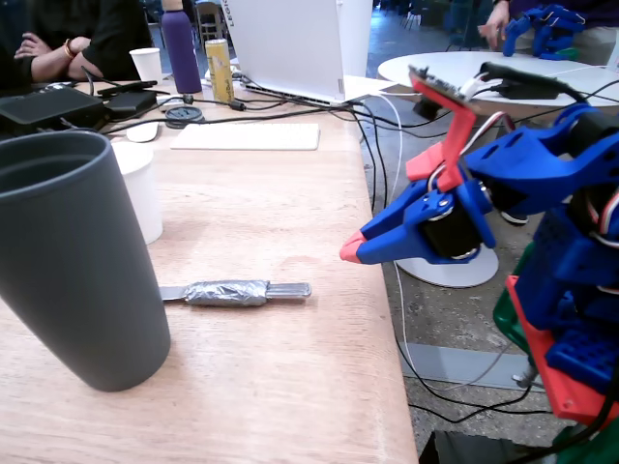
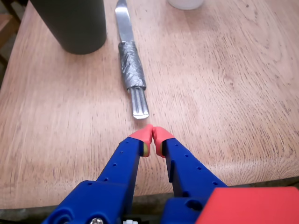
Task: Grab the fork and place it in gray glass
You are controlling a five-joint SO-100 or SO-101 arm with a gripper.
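The tool (image 2: 152,133) is hanging above the near edge of the counter (image 2: 224,93) with its red tips pressed together and nothing between them, so it is closed and empty. The fork (image 2: 131,65) is lying flat on the wood just ahead of those tips in the wrist view, its taped middle in line with the tool and its slim ridged end pointing toward it; the far end looks more like a flat blade than tines, and prongs cannot be confirmed from either view. The gray glass (image 1: 73,256) is standing upright on the counter, just beside the far end of the fork, apart from it as far as the wrist view shows. A white cup (image 1: 138,188) is sitting behind the glass in the fixed view. By my judgement the approach step is in hand and no grasp is made yet. The next move calls for parting the jaws, advancing over the taped section, and lowering squarely so the fingers straddle it.
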